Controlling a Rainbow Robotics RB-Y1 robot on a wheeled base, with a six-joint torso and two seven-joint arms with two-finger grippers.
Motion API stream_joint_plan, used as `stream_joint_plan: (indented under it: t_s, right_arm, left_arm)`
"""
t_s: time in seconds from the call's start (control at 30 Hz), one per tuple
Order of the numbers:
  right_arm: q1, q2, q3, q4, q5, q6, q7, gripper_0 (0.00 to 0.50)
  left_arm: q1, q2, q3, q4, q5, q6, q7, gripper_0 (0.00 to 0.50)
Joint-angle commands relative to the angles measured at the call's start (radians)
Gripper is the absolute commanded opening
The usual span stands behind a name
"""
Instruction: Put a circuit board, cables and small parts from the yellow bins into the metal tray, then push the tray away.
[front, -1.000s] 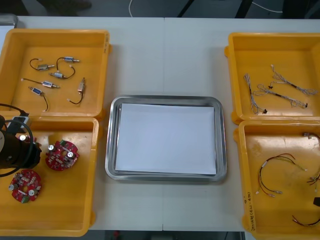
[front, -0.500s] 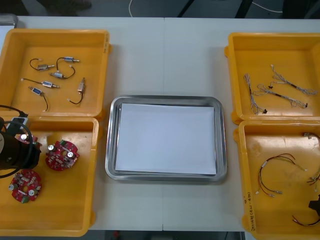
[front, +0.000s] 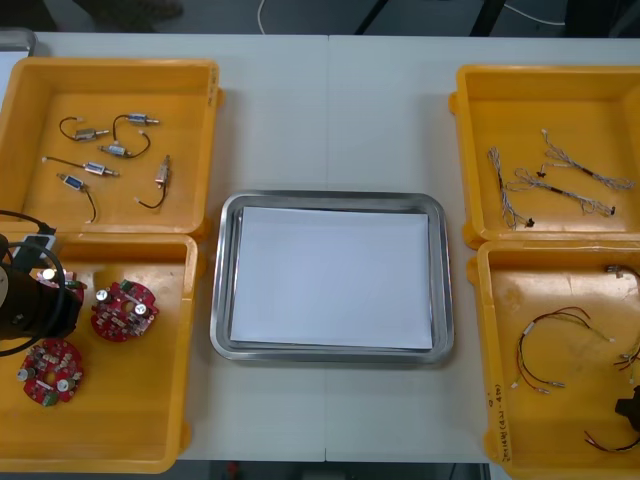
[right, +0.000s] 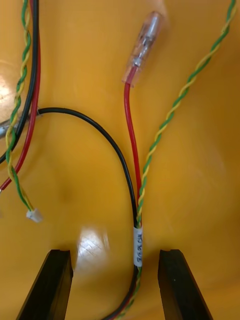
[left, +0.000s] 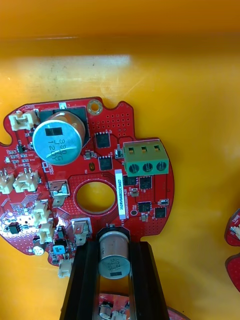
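In the left wrist view my left gripper is shut on the silver cylinder at the near edge of a round red circuit board, which lies flat on the bin floor. From the front, the left gripper is over the near-left yellow bin and covers most of that board. Two more boards lie beside it. My right gripper stands open low over the near-right bin. A bundle of red, black and green-yellow wires runs between its fingers. The metal tray is white inside.
The far-left bin holds several small metal parts with black leads. Blue and white twisted cables lie in the far-right bin. More red and yellow cables lie in the near-right bin. The right arm shows at the right edge.
My left gripper has closed on the board's silver cylinder. The right gripper has shifted slightly at the right edge over the near-right bin and stays open.
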Motion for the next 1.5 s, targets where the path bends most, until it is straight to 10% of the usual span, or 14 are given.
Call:
stream_joint_plan:
  t_s: [0.03, 0.43, 0.5, 0.53, 0.6, 0.67, 1.5]
  right_arm:
    - [0.004, 0.009, 0.026, 0.015, 0.008, -0.027, -0.052, 0.500]
    - [0.005, 0.009, 0.026, 0.020, 0.008, -0.027, -0.053, 0.500]
    - [0.007, 0.007, 0.026, 0.021, 0.005, -0.027, -0.053, 0.327]
    - [0.005, 0.007, 0.026, 0.020, 0.005, -0.025, -0.053, 0.327]
    - [0.005, 0.009, 0.026, 0.020, 0.002, -0.024, -0.053, 0.083]
    - [0.005, 0.007, 0.026, 0.020, -0.001, -0.024, -0.053, 0.000]
    - [-0.062, -0.042, -0.171, -0.115, -0.108, 0.232, -0.004, 0.000]
  left_arm:
    - [0.027, 0.043, -0.010, -0.007, -0.008, -0.010, -0.081, 0.000]
    - [0.018, 0.047, 0.047, -0.038, 0.038, 0.004, -0.090, 0.000]
    - [0.015, 0.047, 0.056, -0.055, 0.038, 0.019, -0.090, 0.000]
    - [0.009, 0.048, 0.062, -0.067, 0.038, 0.038, -0.090, 0.000]
    - [0.001, 0.048, 0.071, -0.082, 0.040, 0.067, -0.090, 0.000]
    - [-0.011, 0.048, 0.090, -0.102, 0.047, 0.104, -0.090, 0.000]
    - [-0.333, 0.059, 0.081, -0.291, 0.308, 0.417, -0.070, 0.000]
